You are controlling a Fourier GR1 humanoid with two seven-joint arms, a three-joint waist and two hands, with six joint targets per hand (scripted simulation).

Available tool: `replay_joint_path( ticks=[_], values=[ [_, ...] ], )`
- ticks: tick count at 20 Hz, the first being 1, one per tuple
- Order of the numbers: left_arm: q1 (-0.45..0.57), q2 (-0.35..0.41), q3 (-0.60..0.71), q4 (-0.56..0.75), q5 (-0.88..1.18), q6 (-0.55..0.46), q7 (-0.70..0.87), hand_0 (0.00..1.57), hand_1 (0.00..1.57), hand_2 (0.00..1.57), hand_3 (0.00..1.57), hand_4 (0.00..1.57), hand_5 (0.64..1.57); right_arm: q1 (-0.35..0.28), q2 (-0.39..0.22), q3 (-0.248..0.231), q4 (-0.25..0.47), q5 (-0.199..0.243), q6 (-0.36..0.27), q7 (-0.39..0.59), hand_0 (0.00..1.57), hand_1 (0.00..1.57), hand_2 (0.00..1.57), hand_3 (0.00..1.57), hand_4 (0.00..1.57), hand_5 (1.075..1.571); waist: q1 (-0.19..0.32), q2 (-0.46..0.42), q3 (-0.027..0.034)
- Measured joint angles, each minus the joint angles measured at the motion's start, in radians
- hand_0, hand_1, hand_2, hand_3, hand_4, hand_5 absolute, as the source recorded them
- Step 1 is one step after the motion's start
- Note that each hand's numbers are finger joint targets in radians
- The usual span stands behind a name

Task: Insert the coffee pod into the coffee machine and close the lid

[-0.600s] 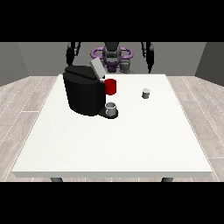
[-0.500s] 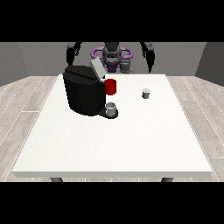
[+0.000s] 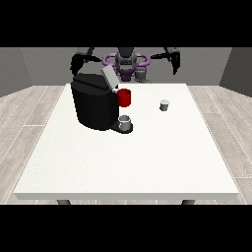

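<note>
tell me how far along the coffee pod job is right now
Nothing looks done yet. The coffee pod stands alone on the white table, apart from the coffee machine, whose lid is up. Nothing is in hand: the hand at the view's left and the hand at the view's right are raised near the robot, clear of the table. Left: pick up the pod, insert it, close the lid.

Hand at view's right [image 3: 173, 61] raised, swung outward.

We see the robot [image 3: 127, 63] as a small dark grey torso with a purple ring-like band across its shoulders, slim black arms, and black hands [image 3: 174, 60] whose details are too small to tell.
</note>
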Motion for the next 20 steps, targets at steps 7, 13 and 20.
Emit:
replay_joint_path(
  ticks=[7, 13, 20],
  values=[
    [-0.149, 0.106, 0.097, 0.159, 0.014, -0.057, 0.044, 0.0, 0.0, 0.0, 0.0, 0.0, 1.571, -0.031, 0.027, 0.033, -0.031, -0.002, -0.032, -0.034, 0.0, 0.0, 0.0, 0.0, 0.13, 1.571, -0.058, 0.069, 0.0004],
    [-0.256, 0.156, 0.126, 0.321, -0.019, -0.078, 0.043, 0.0, 0.0, 0.0, 0.0, 0.0, 1.571, -0.064, 0.027, 0.037, -0.029, -0.01, -0.03, -0.05, 0.0, 0.0, 0.0, 0.0, 0.23, 1.571, -0.092, 0.126, 0.0005],
    [-0.356, 0.179, 0.14, 0.519, -0.078, -0.06, 0.016, 0.0, 0.0, 0.0, 0.0, 0.0, 1.571, -0.1, 0.024, 0.044, -0.029, -0.015, -0.03, -0.023, 0.0, 0.0, 0.0, 0.0, 0.34, 1.571, -0.107, 0.163, 0.0004]
  ],
)
